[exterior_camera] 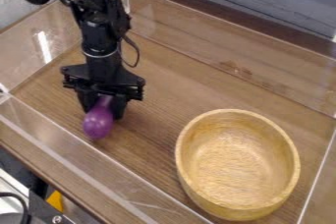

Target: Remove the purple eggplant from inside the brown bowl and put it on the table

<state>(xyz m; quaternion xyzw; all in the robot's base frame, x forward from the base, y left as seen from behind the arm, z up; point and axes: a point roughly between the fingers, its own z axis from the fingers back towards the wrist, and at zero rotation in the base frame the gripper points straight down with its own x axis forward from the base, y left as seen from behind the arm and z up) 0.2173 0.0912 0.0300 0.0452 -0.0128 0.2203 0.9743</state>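
Note:
The purple eggplant (pixel 97 122) hangs at the left side of the table (pixel 197 81), low over or touching the wood; I cannot tell which. My black gripper (pixel 101 102) points straight down and is shut on the eggplant's upper end. The brown bowl (pixel 238 163) stands empty at the lower right, well apart from the gripper and the eggplant.
Clear acrylic walls (pixel 79 164) ring the tabletop, one running close along the front left just beyond the eggplant. The black arm (pixel 92 22) rises from the gripper toward the upper left. Bare wood lies between the eggplant and the bowl.

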